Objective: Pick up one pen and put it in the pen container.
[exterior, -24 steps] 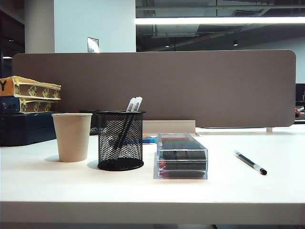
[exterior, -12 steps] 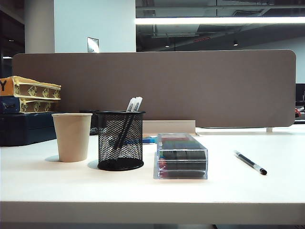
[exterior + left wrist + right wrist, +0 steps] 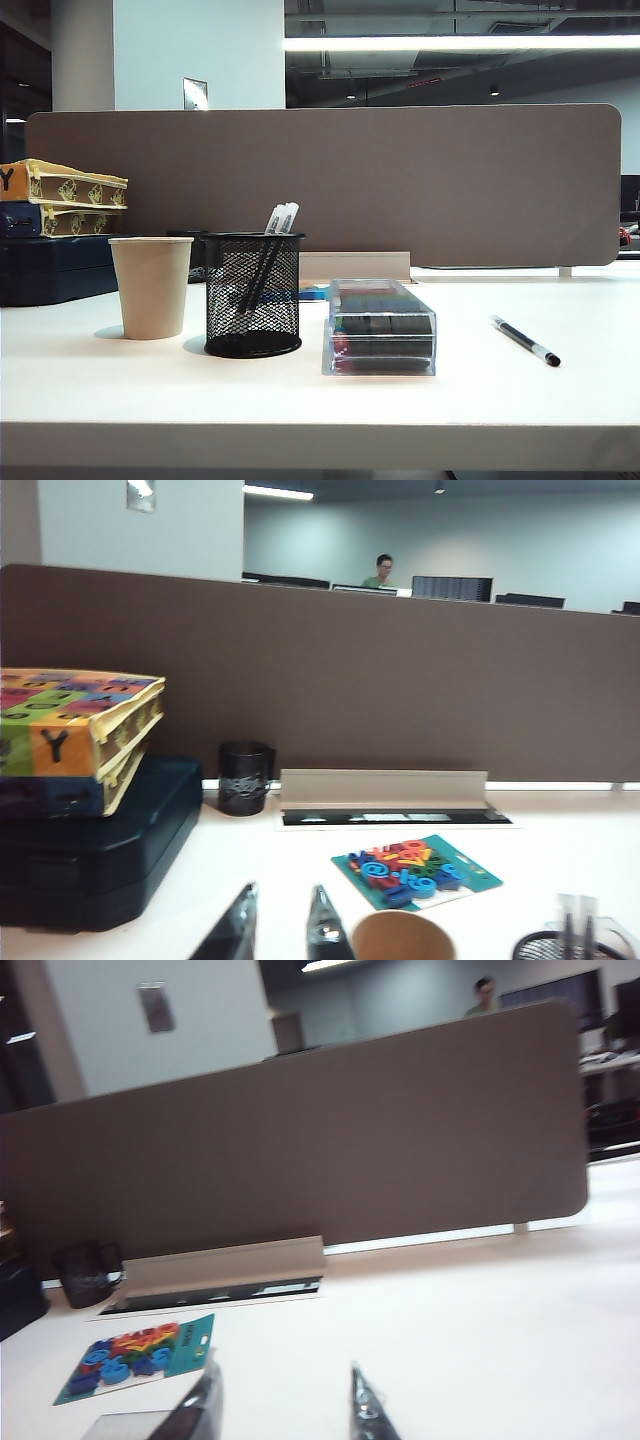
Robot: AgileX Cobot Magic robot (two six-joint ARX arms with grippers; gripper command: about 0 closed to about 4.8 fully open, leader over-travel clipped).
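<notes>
The pen point(image 3: 525, 341), black with a whitish end, lies flat on the white table point(image 3: 300, 400) at the right, clear of everything else. Left of the middle stands the black mesh pen container point(image 3: 253, 295), with two black-and-white pens point(image 3: 280, 220) leaning inside it. Neither arm shows in the exterior view. In the left wrist view my left gripper point(image 3: 284, 895) is open and empty, just beside the paper cup point(image 3: 403, 940), with the mesh rim point(image 3: 555, 948) further off. My right gripper point(image 3: 284, 1370) is open wider over bare table, holding nothing.
A beige paper cup point(image 3: 151, 287) stands left of the mesh cup and a clear plastic box point(image 3: 380, 327) right of it. A brown partition point(image 3: 320, 180) closes the back. Stacked boxes on a dark case point(image 3: 80, 810), a small black cup point(image 3: 244, 777) and a letter-toy card point(image 3: 415, 865) lie behind.
</notes>
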